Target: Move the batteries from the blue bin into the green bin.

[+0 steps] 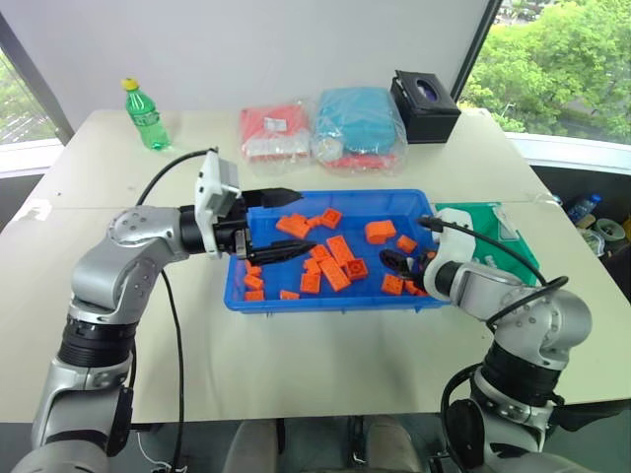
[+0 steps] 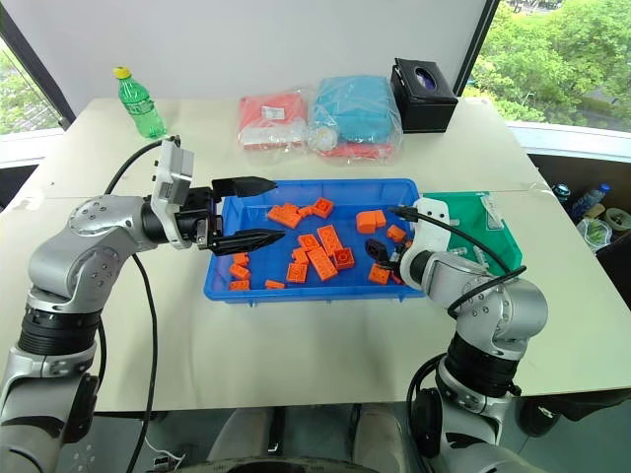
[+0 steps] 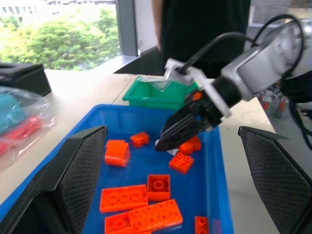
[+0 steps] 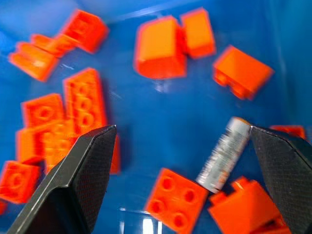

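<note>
- Blue bin: taken as the landmark for every entry below. It is set mid-table, long side toward the robot, so that both arms can reach in over its rim.
- Orange blocks: scattered loose over the floor of the blue bin, thickest at its middle and left. They are judged to be clutter to be worked around.
- Battery: one silver-grey cylinder is seen lying on the floor of the blue bin near its right end, tilted, with one end against an orange block. It is not yet held. A couple of other likely batteries can be made out in the green bin.
- Right gripper: lowered into the right end of the blue bin, pointed down at its floor. Its fingers are spread wide, one on each side of the battery and apart from it, a placing judged to prepare a pinch.
- Left gripper: held level over the left end of the blue bin, above the blocks, pointing across it. Its fingers are apart and nothing is between them; it is judged to be parked clear of the right arm's work.
- Green bin: set just beside the right end of the blue bin, close to the right arm, which keeps the carry short.
</note>
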